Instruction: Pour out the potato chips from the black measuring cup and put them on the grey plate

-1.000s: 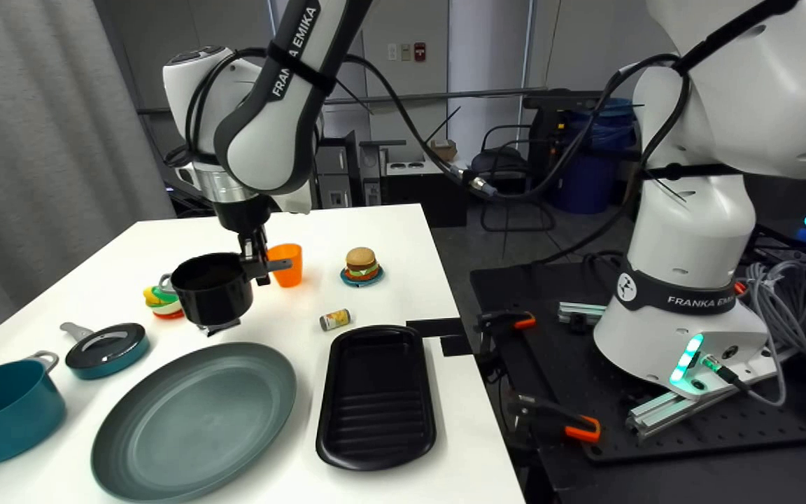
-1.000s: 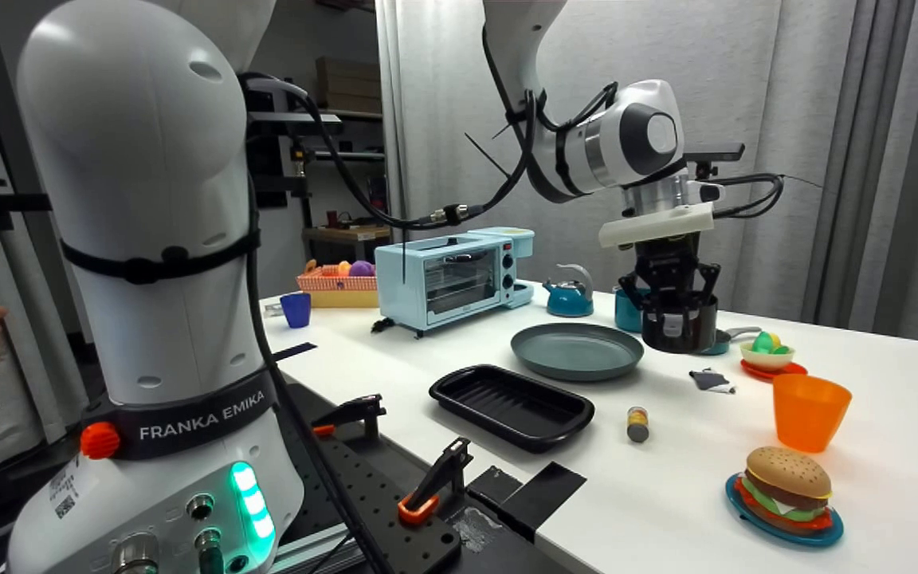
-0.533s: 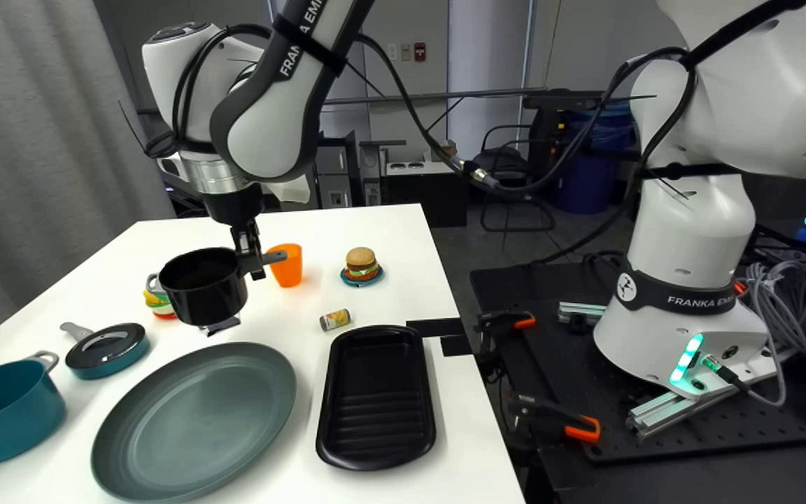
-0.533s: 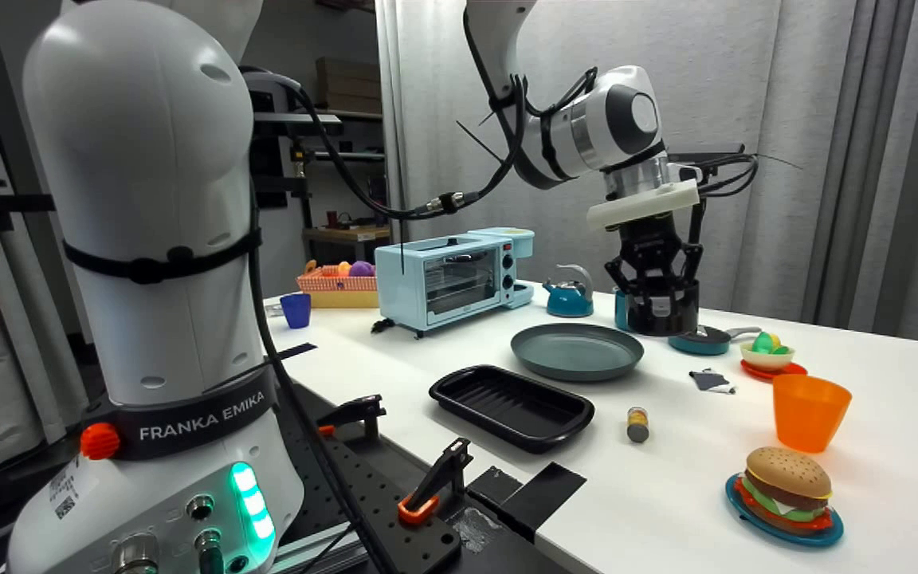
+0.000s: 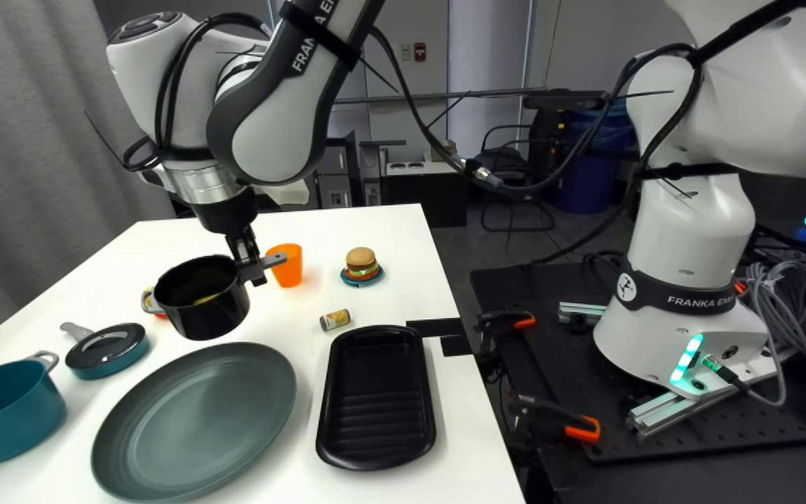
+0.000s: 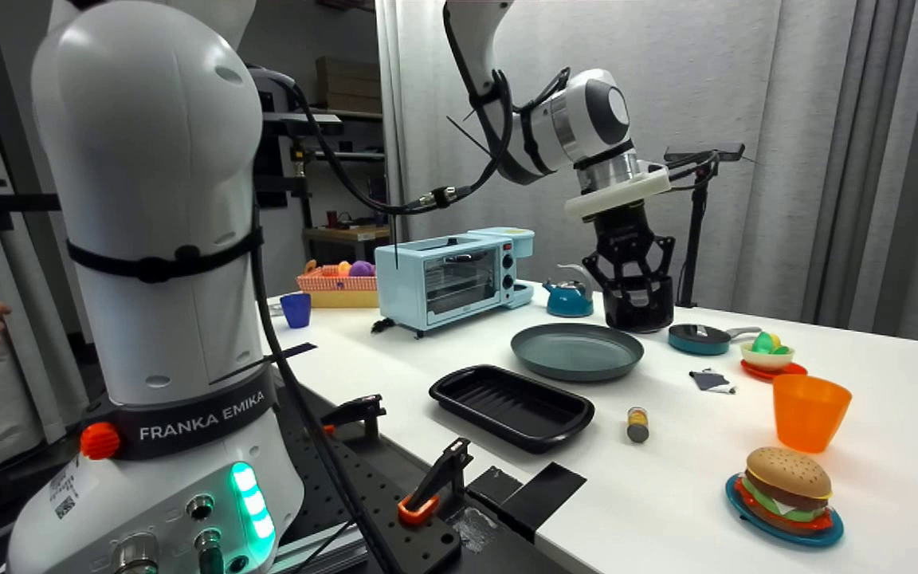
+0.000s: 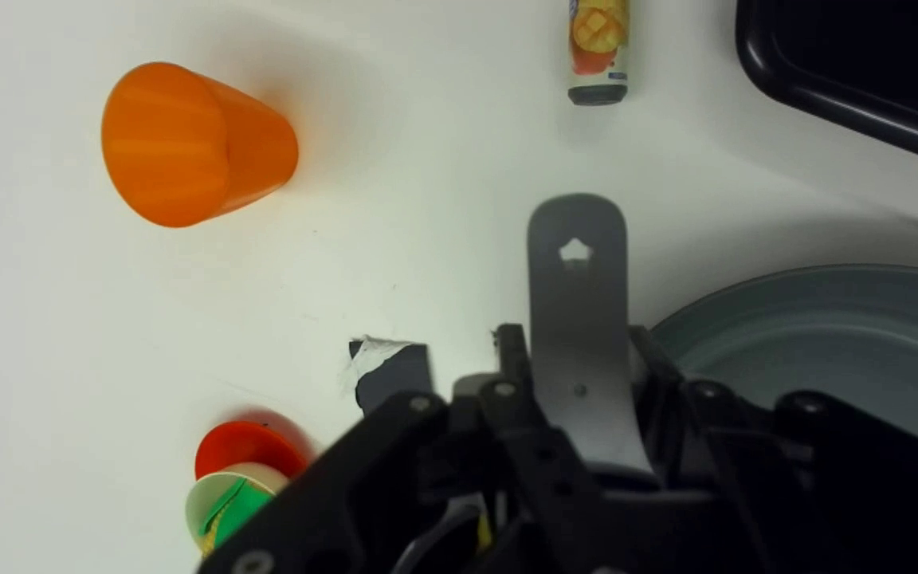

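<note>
I have the end effector (image 7: 577,351) clamped on the long grey handle (image 7: 578,307) of the black measuring cup (image 5: 214,320). My wrist view shows that grip best, with a finger (image 7: 512,351) on each side and the star-shaped hole beyond them. In both exterior views the cup hangs clear of the desk (image 5: 403,301).

In an exterior view I can look into its mouth: it leans, the handle end higher than the small loop (image 5: 148,303) across from it, and a streak of the yellow potato chips (image 5: 205,299) shows inside. How many pieces there are I cannot tell. In an exterior view where the fingers stand in front, I get just the cup's dark side (image 6: 662,309).

The grey plate (image 5: 193,420) lies near the cup. Both exterior views give me nearly all of it, while my wrist view crops it at the right edge. Whether the cup is over its rim or just beside it, I cannot tell.

Looking down, the wrist view also takes in the orange cup (image 7: 188,147), a small can (image 7: 598,52) and a corner of the black tray (image 7: 865,72). The teal pot (image 5: 11,409) stands out in an exterior view. The toaster oven (image 6: 459,279) and the kettle (image 6: 569,301) come to me in an exterior view alone. The toy burger (image 5: 361,260) appears in both exterior views, outside the wrist camera's reach.
</note>
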You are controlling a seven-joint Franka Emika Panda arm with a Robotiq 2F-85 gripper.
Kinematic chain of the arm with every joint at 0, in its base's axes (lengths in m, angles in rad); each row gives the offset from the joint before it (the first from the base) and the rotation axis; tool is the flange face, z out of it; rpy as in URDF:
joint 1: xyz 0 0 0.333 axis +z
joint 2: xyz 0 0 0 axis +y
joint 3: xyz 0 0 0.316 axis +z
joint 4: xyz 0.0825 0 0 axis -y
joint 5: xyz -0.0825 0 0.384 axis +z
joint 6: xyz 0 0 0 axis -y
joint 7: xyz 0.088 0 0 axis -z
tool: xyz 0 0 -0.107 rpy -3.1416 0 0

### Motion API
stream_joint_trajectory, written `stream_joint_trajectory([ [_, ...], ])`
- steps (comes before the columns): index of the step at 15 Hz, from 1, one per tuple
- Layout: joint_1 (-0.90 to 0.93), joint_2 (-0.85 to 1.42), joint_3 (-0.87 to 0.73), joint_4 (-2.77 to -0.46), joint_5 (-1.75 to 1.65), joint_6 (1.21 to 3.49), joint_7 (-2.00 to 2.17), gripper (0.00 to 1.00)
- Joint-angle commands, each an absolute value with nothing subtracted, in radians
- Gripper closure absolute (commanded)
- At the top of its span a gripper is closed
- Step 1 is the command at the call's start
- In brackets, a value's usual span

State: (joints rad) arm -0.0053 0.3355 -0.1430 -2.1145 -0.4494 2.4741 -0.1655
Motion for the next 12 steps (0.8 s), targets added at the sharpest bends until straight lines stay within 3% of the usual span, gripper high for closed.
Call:
stream_joint_trajectory([
  [1,0.034,0.326,-0.178,-2.119,-0.583,2.459,-0.018,0.92],
  [12,0.071,0.346,-0.182,-2.130,-0.865,2.414,0.320,0.92],
])
